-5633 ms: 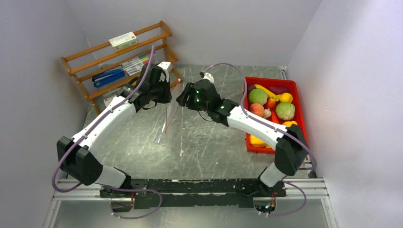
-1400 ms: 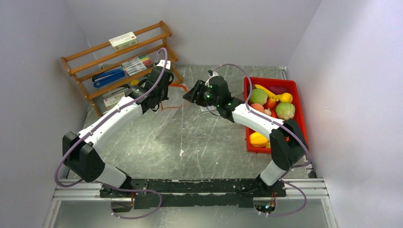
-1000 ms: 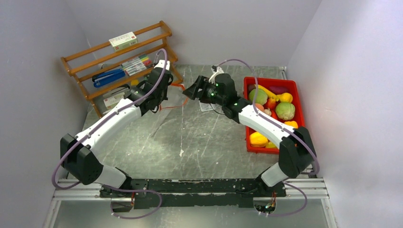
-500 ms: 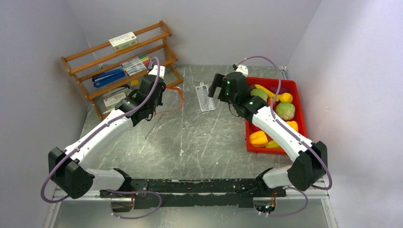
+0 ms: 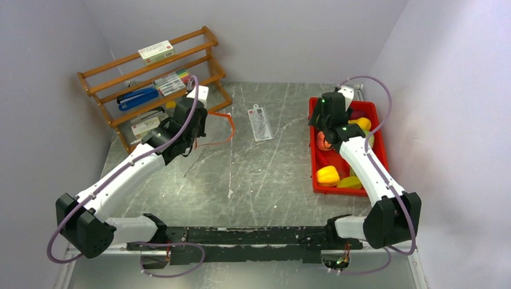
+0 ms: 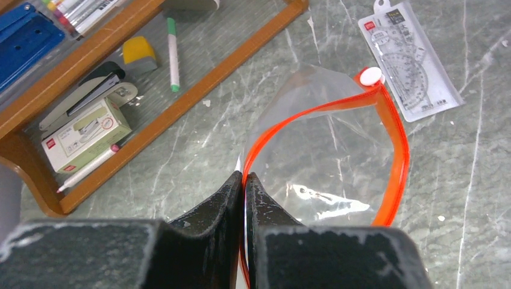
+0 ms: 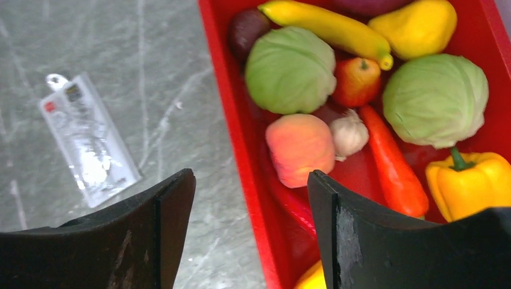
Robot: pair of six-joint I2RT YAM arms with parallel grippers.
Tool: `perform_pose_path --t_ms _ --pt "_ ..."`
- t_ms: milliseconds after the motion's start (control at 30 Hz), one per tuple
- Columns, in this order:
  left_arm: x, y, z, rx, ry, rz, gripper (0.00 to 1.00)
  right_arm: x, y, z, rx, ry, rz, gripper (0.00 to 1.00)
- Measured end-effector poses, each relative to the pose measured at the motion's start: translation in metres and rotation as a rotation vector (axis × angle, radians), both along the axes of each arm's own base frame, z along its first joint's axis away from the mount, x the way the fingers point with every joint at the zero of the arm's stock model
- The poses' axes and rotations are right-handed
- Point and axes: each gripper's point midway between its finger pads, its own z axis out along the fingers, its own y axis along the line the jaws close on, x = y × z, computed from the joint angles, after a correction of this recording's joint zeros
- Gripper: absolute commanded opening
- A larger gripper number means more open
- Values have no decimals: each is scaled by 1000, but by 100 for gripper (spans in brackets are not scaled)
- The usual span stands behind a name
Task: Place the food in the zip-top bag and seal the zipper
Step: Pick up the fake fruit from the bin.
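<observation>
My left gripper (image 6: 244, 178) is shut on the red-orange zipper (image 6: 395, 150) of the clear zip-top bag (image 6: 325, 162), whose mouth gapes open above the table; in the top view the gripper (image 5: 194, 125) holds the zipper (image 5: 229, 127) beside the rack. My right gripper (image 7: 252, 176) is open and empty over the left wall of the red tray (image 7: 232, 114), (image 5: 322, 120). The food lies in the tray: two green balls (image 7: 289, 69), a peach ball (image 7: 299, 149), red chili (image 7: 391, 162), dark purple ball (image 7: 248, 30), yellow pepper (image 7: 470, 180), banana (image 7: 328, 25).
A flat white printed packet (image 5: 261, 123) lies between the bag and the tray; it also shows in the left wrist view (image 6: 413, 66) and right wrist view (image 7: 87, 138). A wooden rack (image 5: 150, 78) with stationery stands at the back left, close to my left gripper.
My right gripper has let go of the bag rim and swung right, over the red tray. My left gripper still holds the zipper and has drawn slightly left, toward the rack.
</observation>
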Motion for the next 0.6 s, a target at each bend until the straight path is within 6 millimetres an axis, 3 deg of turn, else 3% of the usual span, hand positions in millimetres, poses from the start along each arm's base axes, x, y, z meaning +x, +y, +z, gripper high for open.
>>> perform_pose_path --t_ms 267,433,600 --pt "-2 -9 -2 -22 11 -43 7 -5 -45 -38 -33 101 -61 66" --pt "-6 -9 1 -33 3 -54 7 -3 -56 -55 -25 140 -46 65" --pt "-7 -13 1 -43 3 -70 7 5 -55 -70 5 167 -1 74"
